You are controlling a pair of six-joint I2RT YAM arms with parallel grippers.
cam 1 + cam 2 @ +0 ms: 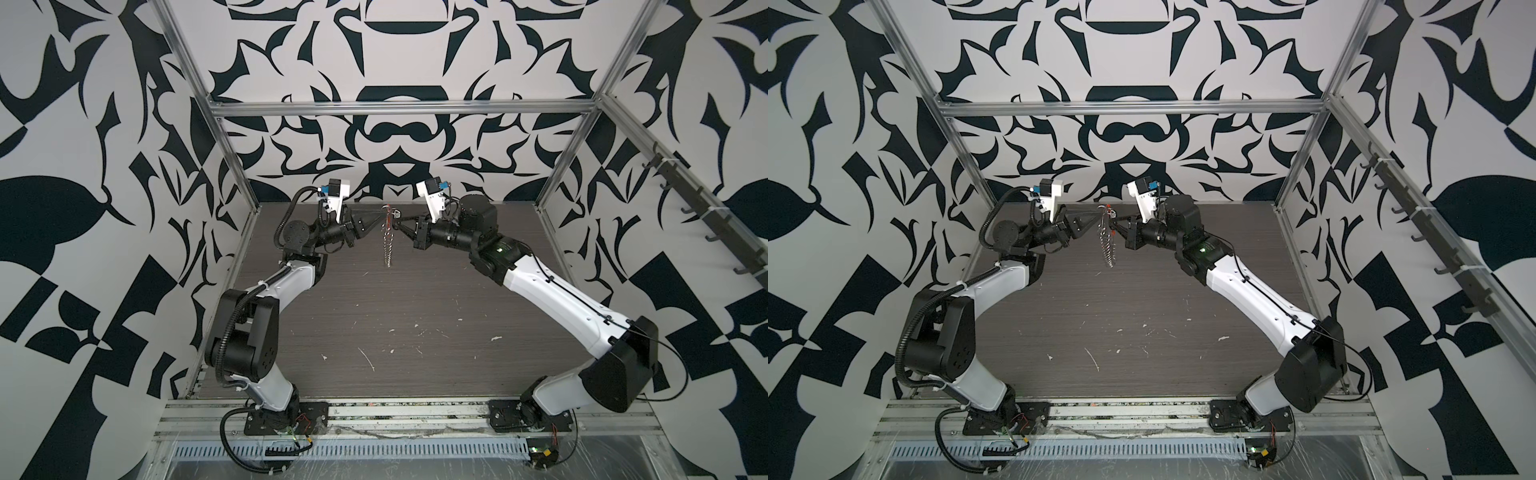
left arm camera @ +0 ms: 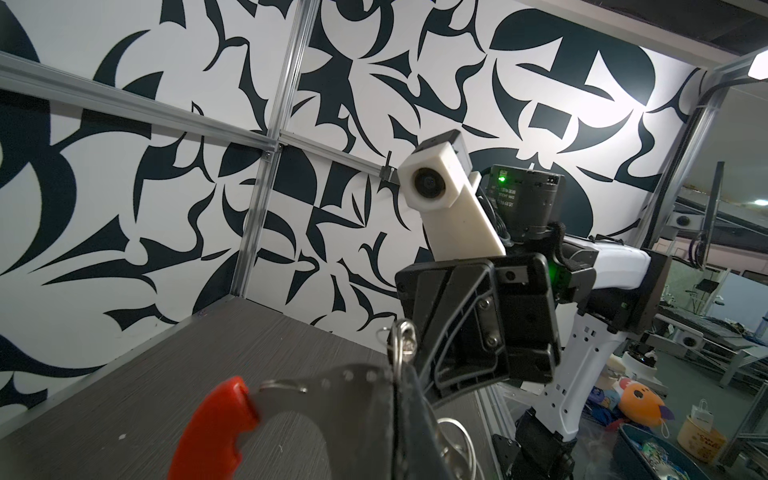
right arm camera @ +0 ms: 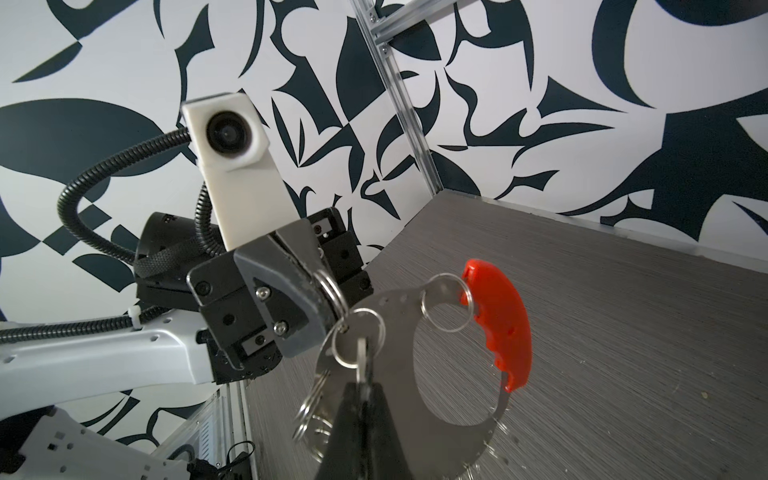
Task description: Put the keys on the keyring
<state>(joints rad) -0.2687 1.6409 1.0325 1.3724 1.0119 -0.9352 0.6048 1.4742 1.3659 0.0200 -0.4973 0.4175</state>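
- The right gripper point(image 3: 362, 419) has its jaws pressed together on the key point(image 3: 362, 368). Only the key's thin metal tip shows past the dark fingertips; the rest is hidden between them.
- That tip crosses the lower rim of the keyring point(image 3: 337, 353), a round silver ring seen face-on just beyond the right fingertips. I cannot tell whether the tip has passed through the ring.
- The left gripper point(image 3: 322, 297) faces the right one tip to tip. Its jaws are clamped on a double-coiled ring point(image 3: 330, 291), seen edge-on.
- The keyring hangs right at the left fingertips, touching the double-coiled ring.
- Just beside the keyring, on the side away from the left gripper, is a curved metal plate point(image 3: 397, 301) with a row of small holes.
- An orange-red piece point(image 3: 498, 324) sits along the plate's far edge, further out from both grippers.
- In both top views the two grippers meet nearly tip to tip, raised in the air. The orange-red piece shows as a thin red sliver just above the gap between them.
- A chain point(image 1: 387, 249) of silver rings hangs straight down from between the fingertips.
- The table point(image 1: 415, 316), a dark wood-grain top with pale flecks, lies well below both grippers. The chain's lower end hangs towards it.
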